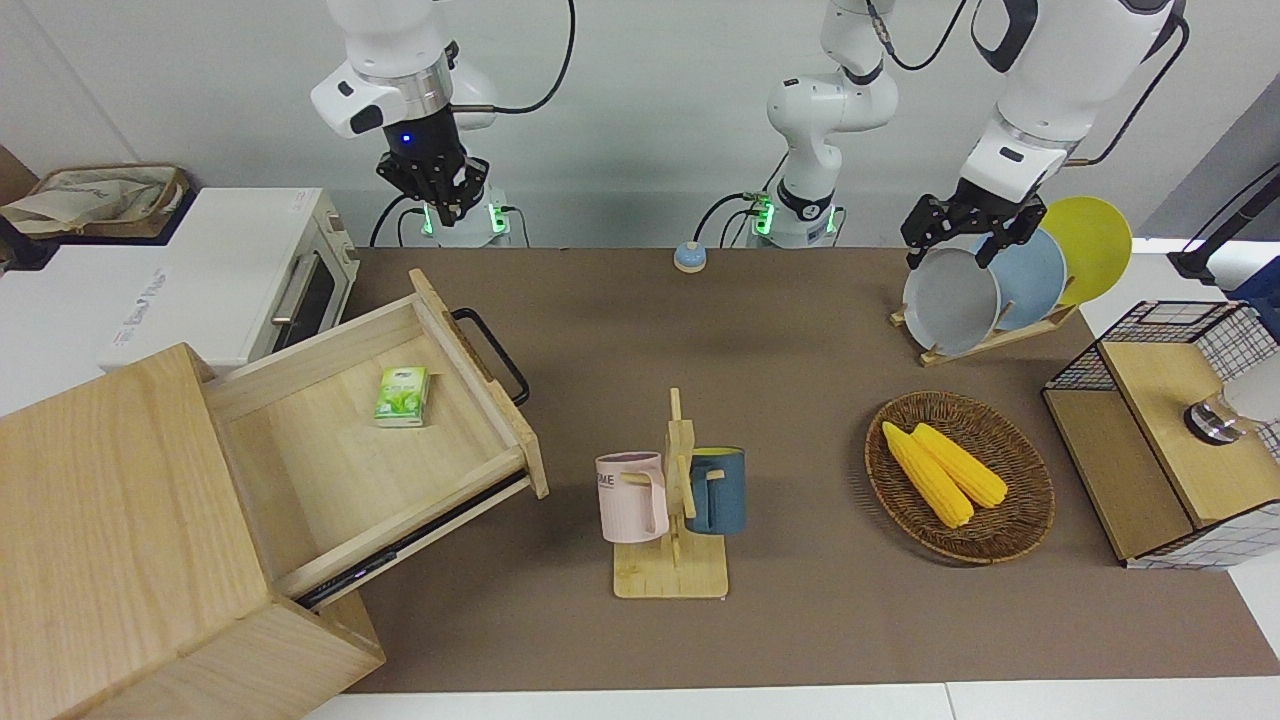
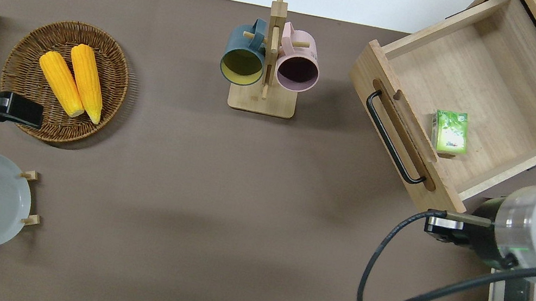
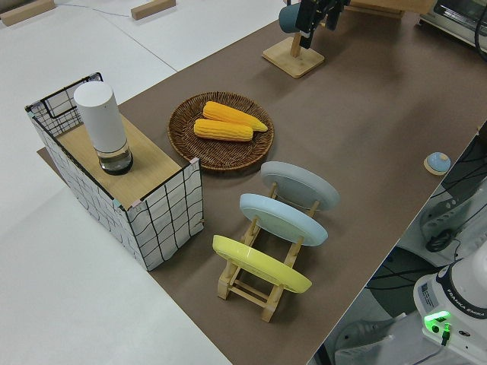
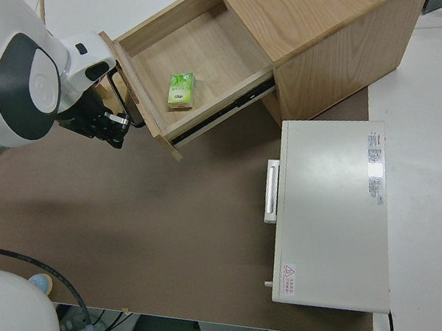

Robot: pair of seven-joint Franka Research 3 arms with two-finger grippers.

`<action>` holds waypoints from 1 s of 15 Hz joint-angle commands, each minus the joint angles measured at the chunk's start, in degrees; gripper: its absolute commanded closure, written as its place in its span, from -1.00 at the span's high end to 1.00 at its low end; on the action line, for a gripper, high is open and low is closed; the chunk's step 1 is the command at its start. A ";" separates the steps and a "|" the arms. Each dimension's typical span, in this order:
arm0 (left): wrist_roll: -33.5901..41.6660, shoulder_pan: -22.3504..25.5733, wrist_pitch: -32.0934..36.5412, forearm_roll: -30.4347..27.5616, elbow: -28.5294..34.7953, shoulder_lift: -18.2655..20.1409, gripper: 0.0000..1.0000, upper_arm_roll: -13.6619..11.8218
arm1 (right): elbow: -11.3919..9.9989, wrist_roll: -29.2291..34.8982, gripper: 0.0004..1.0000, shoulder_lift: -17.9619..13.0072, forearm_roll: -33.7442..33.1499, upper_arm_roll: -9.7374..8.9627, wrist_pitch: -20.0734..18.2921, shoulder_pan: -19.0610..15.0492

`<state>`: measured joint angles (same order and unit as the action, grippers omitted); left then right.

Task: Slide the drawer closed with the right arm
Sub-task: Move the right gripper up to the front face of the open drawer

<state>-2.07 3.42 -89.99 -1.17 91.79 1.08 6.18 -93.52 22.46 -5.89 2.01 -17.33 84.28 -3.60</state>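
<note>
While your drawer (image 1: 380, 440) sat pulled wide out of the cabinet (image 1: 120, 540) with a green carton (image 1: 402, 397) inside, your right hand (image 1: 440, 205) hung up near its black handle (image 1: 492, 352), holding nothing; couldn't tell the finger gap. Left arm was parked.

White jointed right arm (image 1: 395, 60): silver wrist ring, looping black cable, black gripper body with blue light; fingers possibly ribbed.
</note>
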 commanded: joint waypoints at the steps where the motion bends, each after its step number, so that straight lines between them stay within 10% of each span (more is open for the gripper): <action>1: 0.23 0.09 0.70 0.73 -0.04 0.59 1.00 -0.03 | -0.35 11.00 -1.00 0.62 1.42 -1.91 2.63 2.01; 7: 0.23 0.09 0.70 0.73 -0.04 0.59 1.00 -0.03 | -0.53 32.43 -1.00 5.53 1.16 -5.26 11.24 5.52; 15: 0.23 0.09 0.70 0.73 -0.04 0.59 1.00 -0.03 | -0.44 53.48 -1.00 12.30 -2.97 -4.47 20.31 11.76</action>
<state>-2.07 3.42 -89.99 -1.17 91.79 1.08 6.18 -94.40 71.30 4.38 0.91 -22.59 103.31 6.09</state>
